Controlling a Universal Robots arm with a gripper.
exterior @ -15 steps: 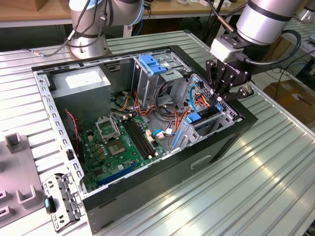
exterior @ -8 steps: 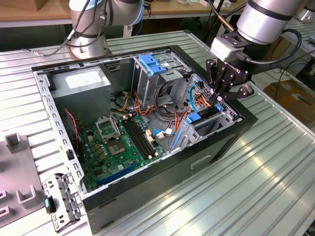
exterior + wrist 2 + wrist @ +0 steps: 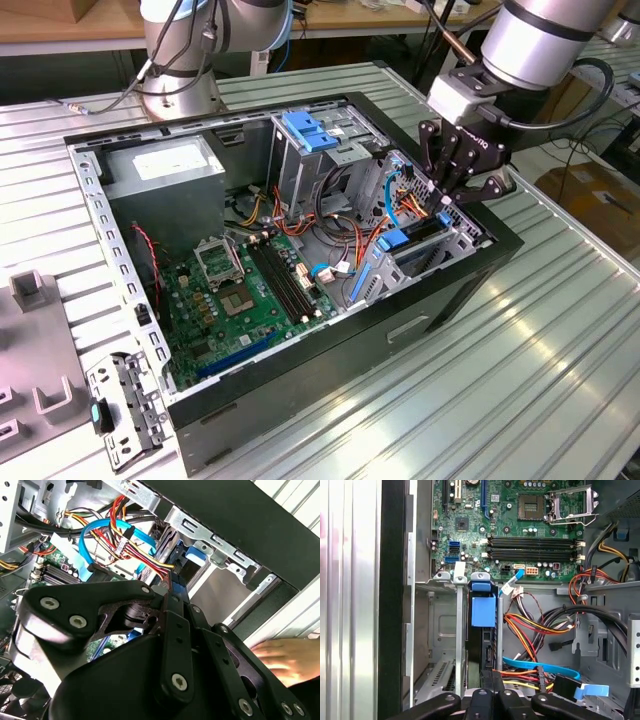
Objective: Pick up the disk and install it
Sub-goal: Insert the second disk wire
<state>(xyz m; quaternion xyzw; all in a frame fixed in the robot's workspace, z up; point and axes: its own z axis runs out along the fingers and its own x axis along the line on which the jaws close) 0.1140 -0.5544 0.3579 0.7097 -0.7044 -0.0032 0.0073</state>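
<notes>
The disk (image 3: 420, 232) stands on edge in the drive bay at the open computer case's corner, on the exterior view's right. In the first wrist view the disk (image 3: 487, 647) is a dark slab in the slot, with its blue bracket rail (image 3: 483, 611) at the far end. My gripper (image 3: 447, 203) hangs straight over that bay. Its black fingers (image 3: 482, 697) lie side by side, shut, with the tips at the disk's near end. In the second wrist view the gripper (image 3: 168, 587) points at the same blue-railed slot.
The case (image 3: 300, 400) holds a green motherboard (image 3: 240, 290), a grey box with a white sticker (image 3: 165, 170), an upright cage with a blue latch (image 3: 305, 130) and cable bundles (image 3: 350, 220). A person's hand (image 3: 285, 660) rests beside the case wall. A loose metal bracket (image 3: 125, 405) lies on the table.
</notes>
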